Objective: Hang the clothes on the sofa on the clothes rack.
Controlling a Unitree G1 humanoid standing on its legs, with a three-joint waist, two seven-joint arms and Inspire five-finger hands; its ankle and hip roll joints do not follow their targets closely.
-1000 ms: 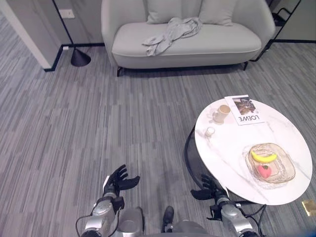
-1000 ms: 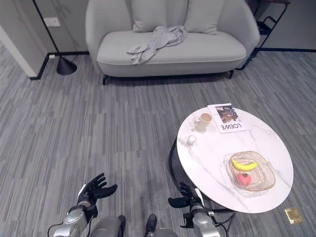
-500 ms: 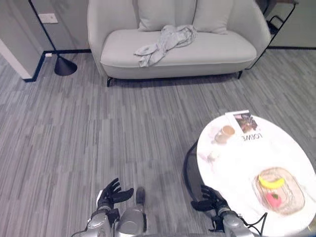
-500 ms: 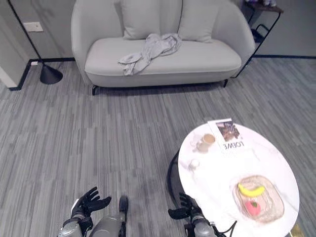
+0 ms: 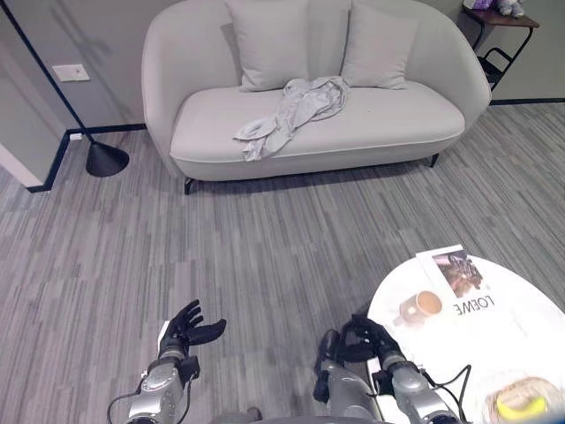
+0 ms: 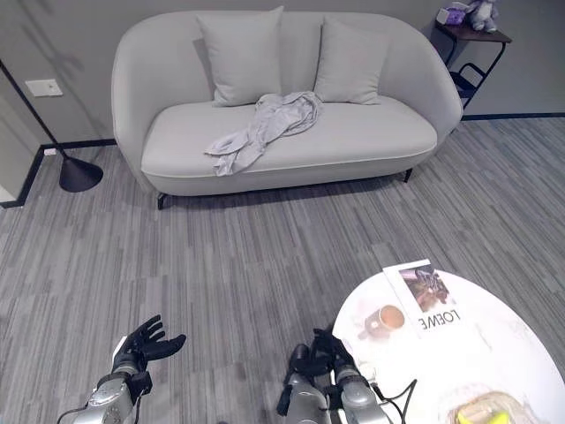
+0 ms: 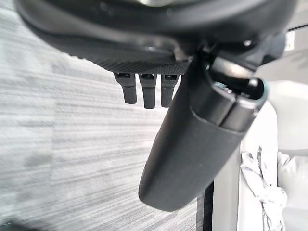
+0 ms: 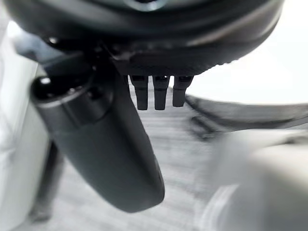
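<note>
A crumpled light-grey garment (image 5: 296,109) lies on the seat of the pale sofa (image 5: 221,124), trailing toward the front edge; it also appears as the garment (image 7: 262,192) in the left wrist view. My left hand (image 5: 187,325) hangs low over the floor, far from the sofa, fingers straight and spread, holding nothing. My right hand (image 5: 366,336) hangs low beside the round table, fingers relaxed and empty. In each wrist view the fingers (image 7: 147,91) and the fingers (image 8: 160,91) point straight out with nothing between them and the thumb.
Two cushions (image 5: 269,44) lean against the sofa back. A round white marble table (image 5: 512,344) at the lower right carries a cup (image 5: 422,305), a magazine (image 5: 461,278) and a fruit dish (image 5: 525,402). A floor lamp base (image 5: 106,159) stands left of the sofa; a dark side table (image 6: 472,31) stands right.
The whole picture has shifted: the sofa and garment now sit lower and nearer, the table has slid toward the lower right. Both hands stay low, open and empty.
</note>
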